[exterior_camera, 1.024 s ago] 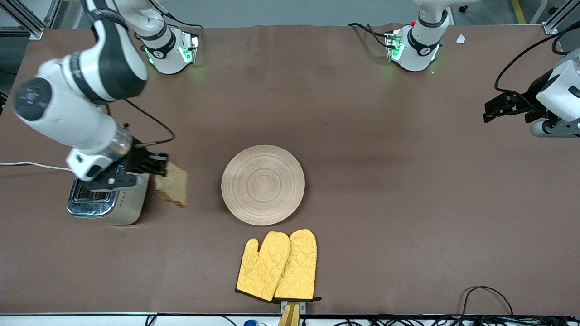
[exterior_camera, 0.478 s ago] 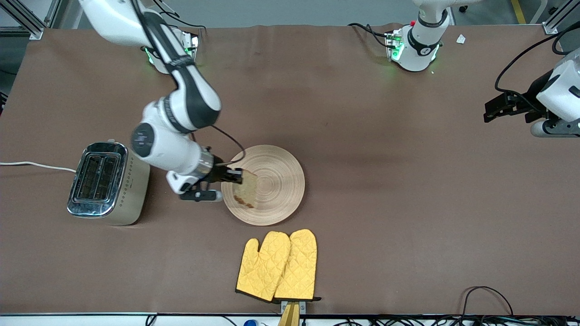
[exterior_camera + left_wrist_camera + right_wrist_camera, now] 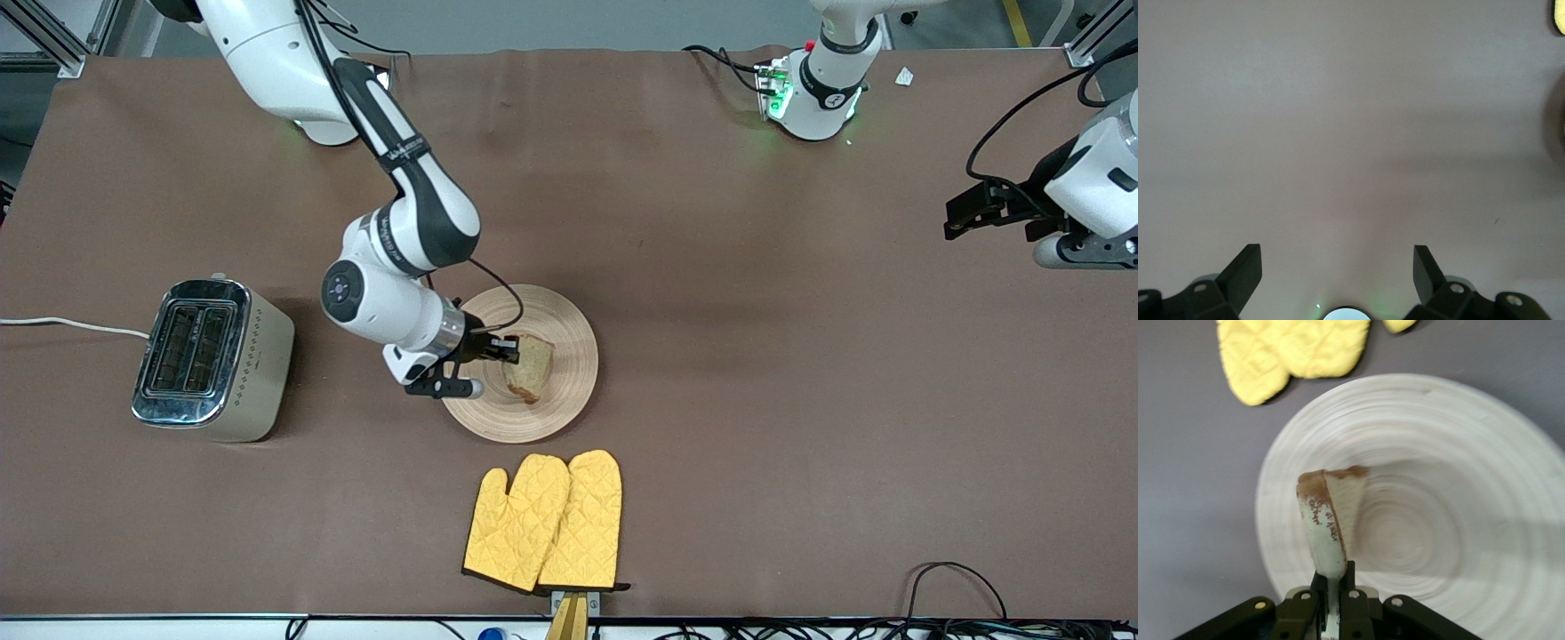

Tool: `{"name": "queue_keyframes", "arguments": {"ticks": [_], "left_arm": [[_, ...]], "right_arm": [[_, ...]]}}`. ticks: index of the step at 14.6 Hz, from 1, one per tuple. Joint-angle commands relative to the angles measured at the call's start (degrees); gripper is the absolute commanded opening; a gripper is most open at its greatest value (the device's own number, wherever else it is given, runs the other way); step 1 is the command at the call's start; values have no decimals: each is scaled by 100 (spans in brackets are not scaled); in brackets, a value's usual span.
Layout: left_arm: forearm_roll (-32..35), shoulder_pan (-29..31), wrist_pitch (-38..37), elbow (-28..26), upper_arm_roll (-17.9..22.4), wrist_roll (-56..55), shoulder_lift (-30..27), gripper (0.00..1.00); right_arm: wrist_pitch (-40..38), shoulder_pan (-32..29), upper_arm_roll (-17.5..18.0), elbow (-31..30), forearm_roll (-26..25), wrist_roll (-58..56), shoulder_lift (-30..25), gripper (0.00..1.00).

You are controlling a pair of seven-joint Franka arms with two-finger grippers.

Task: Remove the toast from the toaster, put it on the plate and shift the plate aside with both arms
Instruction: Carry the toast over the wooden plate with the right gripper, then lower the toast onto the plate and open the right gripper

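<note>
The round pale wooden plate (image 3: 542, 391) lies mid-table. My right gripper (image 3: 508, 348) is over the plate, shut on the toast (image 3: 529, 366), a light-brown slice with a darker crust. In the right wrist view the toast (image 3: 1331, 520) stands on edge between the fingers (image 3: 1348, 583), above the plate (image 3: 1458, 520). My left gripper (image 3: 965, 213) waits in the air over the left arm's end of the table. In the left wrist view the left gripper (image 3: 1337, 273) is open and empty over bare brown cloth.
A chrome toaster (image 3: 209, 360) with a white cord stands toward the right arm's end of the table. Two yellow quilted oven mitts (image 3: 547, 524) lie nearer the front camera than the plate; they also show in the right wrist view (image 3: 1295, 353).
My right gripper has carried the toast from beside the toaster to over the plate, toward its middle. The left arm has barely moved.
</note>
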Motion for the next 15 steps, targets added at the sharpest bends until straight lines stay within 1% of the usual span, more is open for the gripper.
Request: {"name": "queue_keyframes", "arguments": {"ticks": [1, 4, 6, 8, 9, 10, 12, 13, 15], "left_arm": [[-50, -26, 11, 51, -18, -36, 1, 100], [-50, -70, 20, 68, -35, -36, 71, 100], [-50, -79, 20, 68, -26, -36, 71, 100], [-59, -79, 20, 68, -26, -27, 80, 100], [-59, -79, 20, 68, -26, -27, 89, 100], [-59, -88, 20, 68, -26, -19, 89, 100], [-59, -79, 20, 68, -26, 8, 89, 100], [-50, -70, 20, 68, -26, 43, 106, 100], [-33, -61, 20, 68, -18, 34, 106, 100]], "right_arm": [[-114, -418, 19, -282, 78, -701, 52, 0], [-201, -489, -113, -528, -220, -756, -35, 0], [-490, -480, -306, -591, -369, -764, -106, 0], [-789, -489, -420, -582, -414, -729, -168, 1], [-886, -489, -447, -582, -414, -668, -176, 11], [-1018, -489, -500, -565, -423, -659, -194, 44], [-1115, -480, -675, -564, -458, -668, -212, 80], [-1124, -463, -728, -573, -493, -659, -220, 100], [-1133, -454, -746, -660, -642, -650, -307, 100]]}}
